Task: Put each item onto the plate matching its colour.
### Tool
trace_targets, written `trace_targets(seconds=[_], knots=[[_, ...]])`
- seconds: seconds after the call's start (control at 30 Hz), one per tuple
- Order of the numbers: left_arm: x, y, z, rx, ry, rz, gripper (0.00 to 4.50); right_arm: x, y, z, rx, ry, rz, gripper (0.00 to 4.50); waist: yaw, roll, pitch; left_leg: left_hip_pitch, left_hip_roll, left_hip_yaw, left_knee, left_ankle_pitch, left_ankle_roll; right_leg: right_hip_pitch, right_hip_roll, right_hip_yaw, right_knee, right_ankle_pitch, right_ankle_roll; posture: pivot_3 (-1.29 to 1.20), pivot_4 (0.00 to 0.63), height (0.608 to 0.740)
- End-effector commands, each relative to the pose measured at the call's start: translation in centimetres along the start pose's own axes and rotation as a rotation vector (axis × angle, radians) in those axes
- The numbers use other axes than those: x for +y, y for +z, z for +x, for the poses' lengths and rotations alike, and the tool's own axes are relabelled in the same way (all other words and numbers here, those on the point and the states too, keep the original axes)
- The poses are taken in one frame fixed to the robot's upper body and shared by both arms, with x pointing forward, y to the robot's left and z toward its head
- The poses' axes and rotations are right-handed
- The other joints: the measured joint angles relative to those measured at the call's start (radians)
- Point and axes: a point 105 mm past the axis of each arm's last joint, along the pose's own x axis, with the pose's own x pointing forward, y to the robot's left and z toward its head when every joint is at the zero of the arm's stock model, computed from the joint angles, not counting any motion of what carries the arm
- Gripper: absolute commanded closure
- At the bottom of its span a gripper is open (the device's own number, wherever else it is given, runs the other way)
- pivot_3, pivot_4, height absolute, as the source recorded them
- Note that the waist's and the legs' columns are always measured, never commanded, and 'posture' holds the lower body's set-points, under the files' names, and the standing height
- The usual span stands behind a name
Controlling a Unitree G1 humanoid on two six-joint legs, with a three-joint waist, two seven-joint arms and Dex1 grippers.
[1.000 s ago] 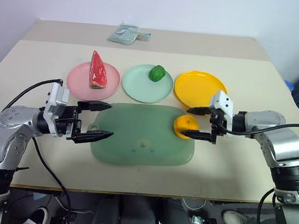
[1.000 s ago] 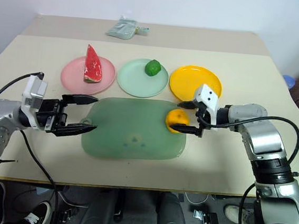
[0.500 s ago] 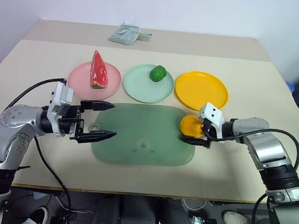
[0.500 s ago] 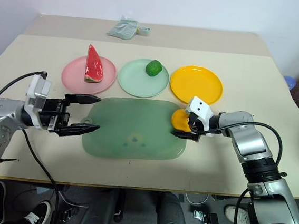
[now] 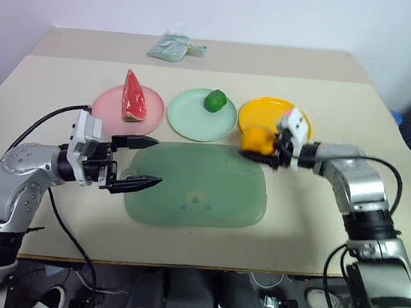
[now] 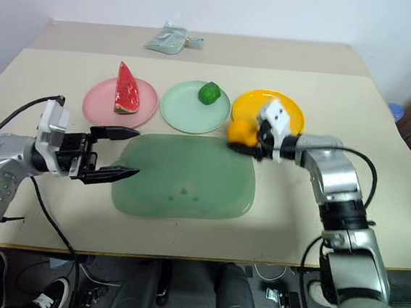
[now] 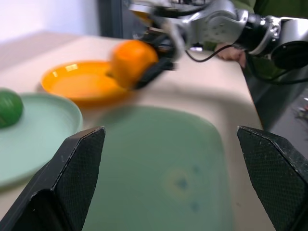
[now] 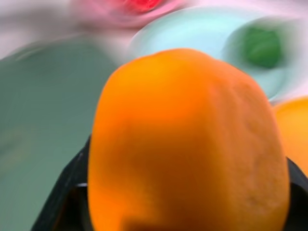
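Right gripper [image 5: 258,147]: my jaws clenched on the orange fruit [image 5: 256,138], held off the surface at the near left edge of the yellow-orange plate [image 5: 271,111]; the fruit overlaps that rim and sits above the far right corner of the green board [image 5: 197,184]

Left gripper [image 5: 139,164]: my jaws released, spread wide, nothing between them; it points toward the right, level, at the left edge of the green board, the near finger reaching over the board's edge

Watermelon wedge [image 5: 134,96]: standing on its rind on the pale pink plate [image 5: 109,112], leftmost of the three plates

Green vegetable [image 5: 214,100]: resting on the mint green plate [image 5: 190,120], toward its far right side; middle plate of the row

Yellow-orange plate: rightmost of the row, bare inside apart from the fruit held over its near rim

Green board: translucent, flat on the surface [image 5: 341,109] just in front of the three plates, nothing lying on it

Small pale green pouch [image 5: 170,47]: at the far side of the surface, well apart from the plates
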Motion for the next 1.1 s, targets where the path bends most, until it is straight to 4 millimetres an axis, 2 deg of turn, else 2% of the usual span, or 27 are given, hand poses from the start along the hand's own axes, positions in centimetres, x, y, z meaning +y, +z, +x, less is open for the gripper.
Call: trace_targets(seconds=[0.03, 0.1, 0.17, 0.3, 0.43, 0.47, 0.53, 0.77, 0.8, 0.9, 1.0, 1.1], knots=[[1.1, 0.3, 0.0, -0.012, 0.065, 0.046, 0.00, -4.0, 0.6, 0.0, -0.029, -0.243, -0.054, 1.81, 0.003, 0.000, 0.000, 0.000, 0.000, 0.000, 0.000, 0.000, 0.000, 0.000, 0.000, 0.000, 0.000, 0.000, 0.000, 0.00, 0.150, 0.740], [1.5, 0.4, 0.1, -0.027, 0.093, 0.056, 0.00, -5.2, 0.7, 0.4, -0.052, -0.312, -0.001, 1.81, 0.001, 0.000, 0.000, -0.001, 0.000, 0.000, -0.001, 0.000, 0.000, 0.000, 0.000, 0.000, -0.002, 0.000, 0.000, 0.00, 0.150, 0.740], [1.4, 0.3, 0.3, -0.030, 0.092, 0.053, 0.00, -6.0, 0.0, 0.8, -0.022, -0.376, -0.028, 1.81, -0.002, 0.000, 0.000, -0.001, 0.000, 0.000, -0.001, 0.000, 0.000, 0.000, 0.000, 0.000, -0.002, 0.000, 0.000, 0.00, 0.150, 0.740], [1.1, 0.2, 0.5, -0.037, 0.093, 0.051, 0.00, -5.4, -1.4, 1.9, 0.007, -0.359, -0.020, 1.81, -0.004, 0.000, 0.000, -0.001, 0.000, 0.000, -0.001, 0.000, 0.000, 0.000, 0.000, 0.000, -0.001, 0.000, 0.000, 0.00, 0.150, 0.740], [1.1, 0.2, 0.3, -0.035, 0.100, 0.051, 0.00, -5.2, -1.8, 2.4, -0.006, -0.345, 0.034, 1.81, -0.007, 0.000, 0.000, 0.000, 0.000, 0.000, -0.001, 0.000, 0.000, 0.000, 0.000, 0.000, 0.000, 0.000, 0.000, 0.00, 0.150, 0.740], [1.1, 0.1, 0.2, -0.032, 0.104, 0.053, 0.00, -5.2, -1.9, 2.4, -0.007, -0.346, 0.042, 0.80, -0.006, 0.000, 0.000, 0.000, 0.000, 0.000, -0.001, 0.000, 0.000, 0.000, 0.000, 0.000, 0.000, 0.000, 0.000, 0.00, 0.150, 0.740], [1.2, 0.1, 0.0, -0.029, 0.108, 0.054, 0.00, -5.4, -1.7, 2.5, -0.007, -0.354, 0.027, 0.02, -0.006, 0.000, 0.000, 0.000, 0.000, 0.000, -0.001, 0.000, 0.000, 0.000, 0.000, 0.001, 0.000, 0.000, 0.000, 0.00, 0.150, 0.740], [1.3, 0.1, 0.0, -0.034, 0.109, 0.060, 0.00, -6.9, 1.5, 1.2, -0.152, -0.428, -0.052, 0.02, -0.003, 0.000, 0.000, 0.000, 0.000, 0.000, -0.001, 0.000, 0.000, 0.000, 0.000, 0.001, 0.000, 0.000, 0.000, 0.00, 0.150, 0.740], [1.3, 0.1, 0.0, -0.034, 0.108, 0.058, 0.00, -7.0, 1.9, 1.1, -0.185, -0.423, -0.005, 0.02, -0.003, 0.000, 0.000, 0.000, 0.000, 0.000, -0.001, 0.000, 0.000, 0.000, 0.000, 0.001, 0.000, 0.000, 0.000, 0.00, 0.150, 0.740], [1.4, 0.2, -0.3, -0.034, 0.103, 0.060, 0.00, -6.0, 3.3, 0.7, -0.280, -0.308, 0.049, 0.02, -0.004, 0.000, 0.000, 0.000, 0.000, 0.000, -0.001, 0.000, 0.000, 0.000, 0.000, 0.001, 0.000, 0.000, 0.000, 0.00, 0.150, 0.740], [1.7, 0.2, -0.7, -0.029, 0.105, 0.065, 0.00, -4.4, 3.8, 0.3, -0.306, -0.186, 0.023, 0.02, -0.004, 0.000, 0.000, 0.000, 0.000, 0.000, -0.001, 0.000, 0.000, 0.000, 0.000, 0.000, 0.000, 0.000, 0.000, 0.00, 0.150, 0.740], [1.8, 0.5, -1.8, -0.033, 0.094, 0.064, 0.00, -0.3, 4.3, -2.6, -0.357, 0.071, -0.052, 0.02, 0.009, 0.000, 0.000, -0.001, 0.000, 0.000, -0.002, 0.000, 0.000, 0.000, 0.000, 0.000, -0.001, 0.000, 0.000, 0.00, 0.150, 0.740]])
